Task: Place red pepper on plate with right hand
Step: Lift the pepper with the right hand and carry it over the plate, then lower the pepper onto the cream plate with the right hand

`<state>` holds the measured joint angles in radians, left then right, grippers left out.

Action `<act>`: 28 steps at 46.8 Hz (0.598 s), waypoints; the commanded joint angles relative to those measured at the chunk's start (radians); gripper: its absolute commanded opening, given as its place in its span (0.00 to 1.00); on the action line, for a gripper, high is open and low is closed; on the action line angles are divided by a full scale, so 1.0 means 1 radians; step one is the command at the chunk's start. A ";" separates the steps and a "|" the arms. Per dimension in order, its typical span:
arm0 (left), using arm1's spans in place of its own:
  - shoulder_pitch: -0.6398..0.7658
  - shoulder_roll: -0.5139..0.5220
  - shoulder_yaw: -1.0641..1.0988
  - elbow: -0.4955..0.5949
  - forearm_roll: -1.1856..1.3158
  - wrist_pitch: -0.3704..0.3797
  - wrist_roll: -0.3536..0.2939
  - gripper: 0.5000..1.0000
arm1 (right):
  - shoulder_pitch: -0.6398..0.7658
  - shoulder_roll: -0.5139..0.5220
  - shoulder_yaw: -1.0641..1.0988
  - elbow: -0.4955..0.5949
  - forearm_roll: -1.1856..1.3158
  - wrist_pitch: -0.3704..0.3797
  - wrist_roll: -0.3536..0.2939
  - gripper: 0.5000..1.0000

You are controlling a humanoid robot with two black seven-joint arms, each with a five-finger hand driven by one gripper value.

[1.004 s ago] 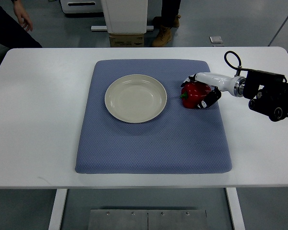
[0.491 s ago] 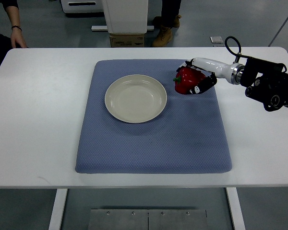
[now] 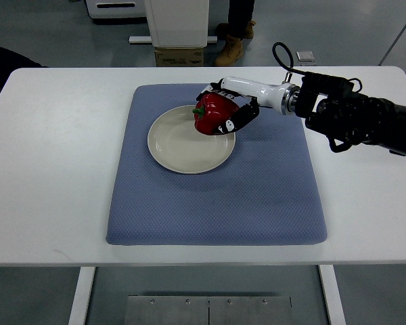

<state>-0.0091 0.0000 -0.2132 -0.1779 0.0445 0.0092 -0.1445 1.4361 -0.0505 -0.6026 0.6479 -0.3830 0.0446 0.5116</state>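
Observation:
My right hand [image 3: 224,110] is shut on the red pepper [image 3: 210,114], its white and black fingers wrapped around the pepper's right side. The pepper, with its green stem pointing left, hangs over the upper right part of the cream plate [image 3: 177,145]. Whether it touches the plate I cannot tell. The plate sits on the blue mat [image 3: 216,196] left of centre. My right arm [image 3: 352,116] reaches in from the right edge. The left arm is out of view.
The mat lies on a white table [image 3: 47,162]. Beyond the far edge stand a person's boots [image 3: 231,46] and a white machine base [image 3: 176,24] over a cardboard box. A person's dark sleeve [image 3: 0,57] shows at the top left.
My right hand has carried the pepper left, from the mat's upper right area to above the plate's right part. The arm has reached further in. The person at top left has drawn back.

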 commanded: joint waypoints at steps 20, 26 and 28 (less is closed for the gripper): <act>0.000 0.000 0.000 0.000 0.000 0.000 -0.001 1.00 | -0.086 0.051 0.041 -0.021 0.032 -0.023 -0.090 0.69; 0.000 0.000 0.000 0.000 0.000 0.000 0.000 1.00 | -0.079 0.051 0.047 -0.011 0.030 -0.025 -0.090 1.00; 0.000 0.000 0.000 0.000 0.000 0.000 -0.001 1.00 | -0.077 0.051 0.047 -0.013 0.030 -0.025 -0.088 1.00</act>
<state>-0.0092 0.0000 -0.2132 -0.1779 0.0445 0.0092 -0.1456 1.3550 0.0000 -0.5553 0.6341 -0.3524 0.0198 0.4204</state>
